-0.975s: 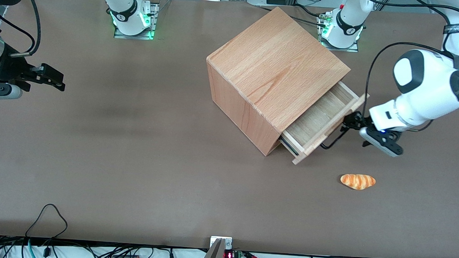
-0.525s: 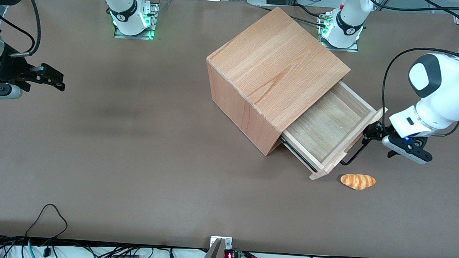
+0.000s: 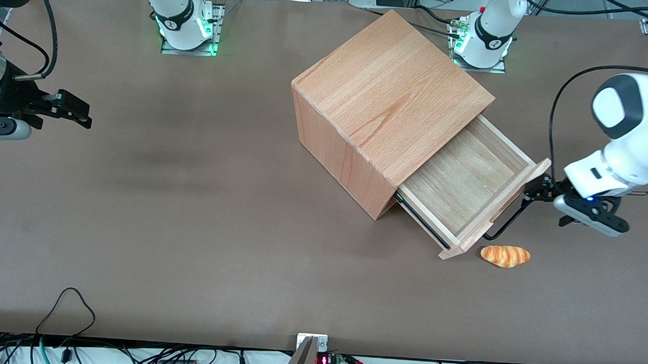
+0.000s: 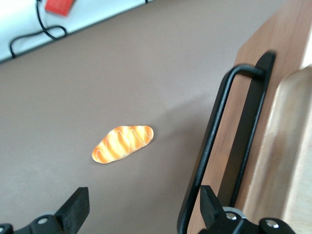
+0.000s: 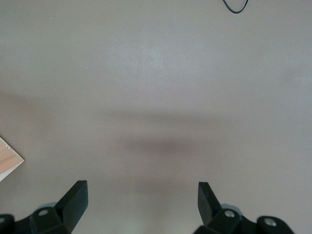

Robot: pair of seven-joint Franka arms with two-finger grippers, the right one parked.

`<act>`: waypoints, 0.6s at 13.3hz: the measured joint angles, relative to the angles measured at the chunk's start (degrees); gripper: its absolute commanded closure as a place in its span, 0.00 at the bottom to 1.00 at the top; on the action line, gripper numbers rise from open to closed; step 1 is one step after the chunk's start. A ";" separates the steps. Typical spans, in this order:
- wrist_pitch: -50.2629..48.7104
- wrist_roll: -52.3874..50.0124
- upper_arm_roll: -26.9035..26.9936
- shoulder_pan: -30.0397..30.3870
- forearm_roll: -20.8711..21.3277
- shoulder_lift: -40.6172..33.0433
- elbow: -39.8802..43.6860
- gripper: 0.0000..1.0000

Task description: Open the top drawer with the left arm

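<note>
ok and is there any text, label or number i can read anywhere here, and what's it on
No text reads clearly in any view.
Red digits on the small display at the table edge nearest the front camera: too small to read.
Round marks on the arm bases: too small to read.
Cube, top drawer, bread roll and left gripper, jaws open at the drawer handle: no text.

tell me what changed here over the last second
The shallow light-wood top drawer slid much farther out of the big beech cube, drawn by the white left arm moving away from the cube. Its small black gripper, fingers spread in the wrist view, is at the black wire handle. The orange bread roll stayed put.
</note>
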 measured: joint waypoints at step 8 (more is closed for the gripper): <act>-20.06 -8.86 0.07 -0.07 1.47 -7.19 4.95 0.00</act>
